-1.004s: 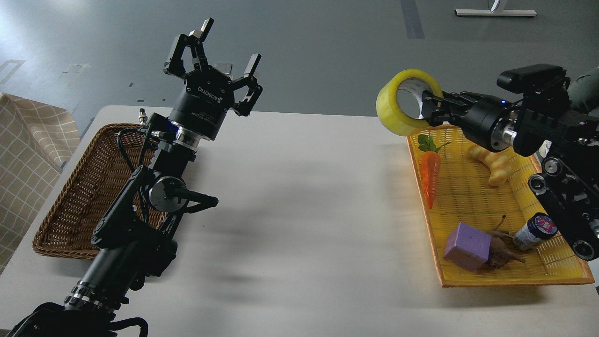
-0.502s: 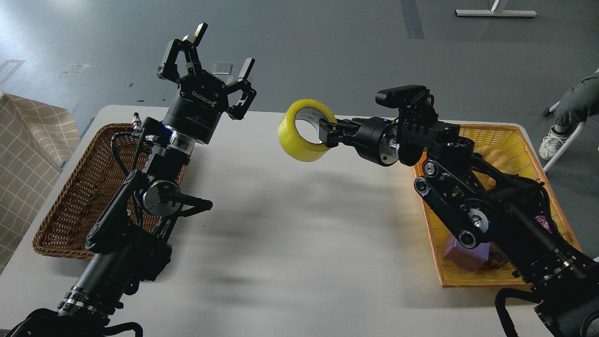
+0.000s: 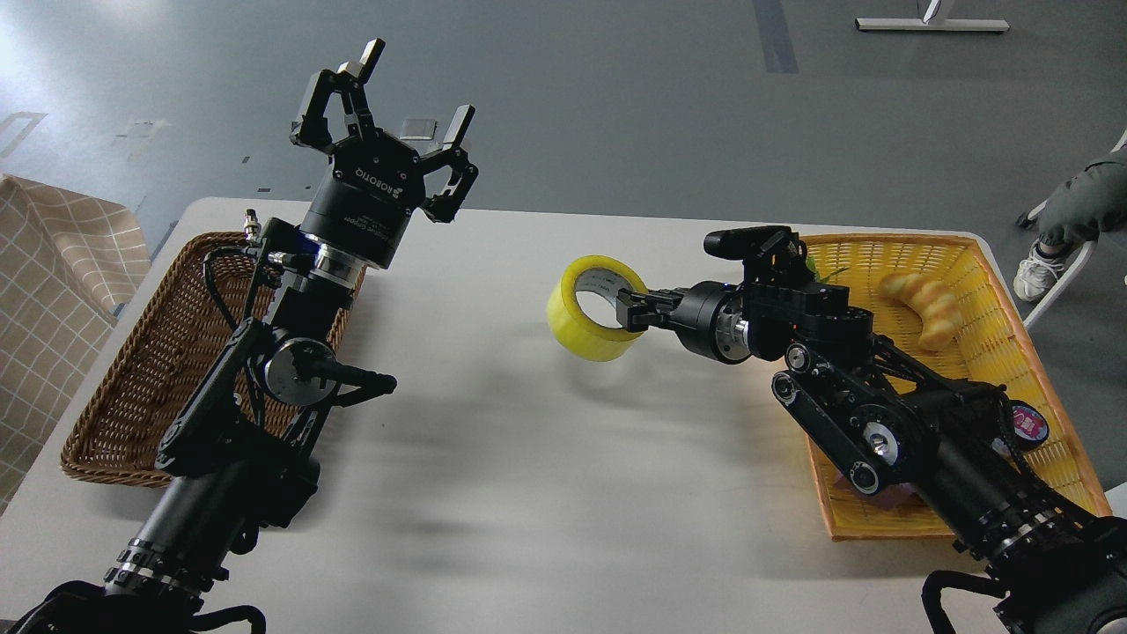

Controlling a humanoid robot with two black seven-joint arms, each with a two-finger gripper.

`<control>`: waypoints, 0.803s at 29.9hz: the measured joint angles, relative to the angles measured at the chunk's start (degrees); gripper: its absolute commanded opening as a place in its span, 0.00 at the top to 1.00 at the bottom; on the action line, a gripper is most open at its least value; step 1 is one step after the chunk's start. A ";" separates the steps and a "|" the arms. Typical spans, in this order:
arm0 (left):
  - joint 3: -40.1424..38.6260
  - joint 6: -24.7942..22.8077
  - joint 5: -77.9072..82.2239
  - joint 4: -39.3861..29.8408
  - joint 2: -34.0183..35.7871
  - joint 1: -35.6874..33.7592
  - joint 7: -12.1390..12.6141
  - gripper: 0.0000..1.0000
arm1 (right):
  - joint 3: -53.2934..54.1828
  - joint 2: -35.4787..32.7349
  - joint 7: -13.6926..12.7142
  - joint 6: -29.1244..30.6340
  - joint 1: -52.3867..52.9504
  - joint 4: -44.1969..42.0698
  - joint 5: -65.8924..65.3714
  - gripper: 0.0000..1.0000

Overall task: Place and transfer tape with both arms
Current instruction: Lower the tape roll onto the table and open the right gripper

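- Your right gripper [image 3: 636, 310] is holding the tape [image 3: 594, 307] by the 3 o'clock side of its ring, one finger seemingly inside the core and one outside, so the roll is hanging on edge with its hole facing up and toward you.
- The tape is sitting low over the middle of the table [image 3: 528, 493], between the two baskets; whether it is touching the surface or hovering just above it you cannot tell from here. That spot looks chosen so either arm can reach it.
- The right jaws are pinched narrow on the roll's wall, nothing else in them.
- Your left gripper [image 3: 383, 106] is standing raised at 10 o'clock from the tape, well apart from it, fingers spread wide and holding nothing, probably waiting its turn to take the roll.
- The brown basket [image 3: 132, 379] is lying under the left arm, likely the destination; the yellow basket [image 3: 1039, 387] at 3 o'clock is keeping the bread [image 3: 920, 304] and other items.
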 measured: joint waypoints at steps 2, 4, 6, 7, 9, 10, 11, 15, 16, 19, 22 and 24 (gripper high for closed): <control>0.00 0.00 0.00 -0.11 0.12 0.00 0.00 0.02 | -0.93 0.01 0.00 0.00 -0.03 -0.26 0.00 0.89; 0.00 0.00 0.00 -0.27 0.17 0.01 -0.02 0.02 | -1.53 0.01 0.01 0.00 -0.04 -0.39 0.00 0.89; -0.02 0.00 0.00 -0.64 0.30 0.09 -0.08 0.02 | -2.15 0.01 0.02 0.00 -0.04 -0.56 0.01 0.89; -0.05 0.00 0.00 -0.75 0.41 0.19 -0.09 0.02 | -2.54 0.00 0.02 0.00 -0.05 -0.75 0.00 0.87; -0.12 0.00 -0.01 -0.85 0.50 0.32 -0.09 0.02 | -3.12 0.00 0.02 0.00 -0.06 -1.09 0.00 0.87; -0.18 0.00 -0.02 -0.89 0.54 0.38 -0.09 0.02 | -3.37 0.00 0.02 0.01 -0.06 -1.26 0.00 0.87; -0.23 0.00 -0.02 -0.91 0.58 0.43 -0.09 0.02 | -3.53 0.00 0.02 0.01 -0.06 -1.40 0.00 0.87; -0.33 0.00 -0.02 -0.93 0.74 0.60 -0.09 0.02 | -4.26 0.00 0.02 0.01 -0.06 -1.73 0.01 0.85; -0.34 0.00 -0.02 -0.94 0.78 0.61 -0.09 0.02 | -4.43 0.00 0.02 0.01 -0.06 -1.88 0.01 0.80; -0.34 0.00 -0.05 -1.08 0.87 0.62 -0.09 0.02 | -4.79 0.00 0.02 0.01 -0.06 -2.99 0.00 0.73; -0.41 0.00 -0.08 -1.18 0.89 0.62 -0.04 0.02 | -4.87 -0.02 0.02 0.01 -0.06 -4.28 0.01 0.68; -0.43 0.00 -0.09 -1.20 0.94 0.63 -0.04 0.02 | -4.87 -0.01 0.03 0.01 -0.06 -4.75 0.00 0.68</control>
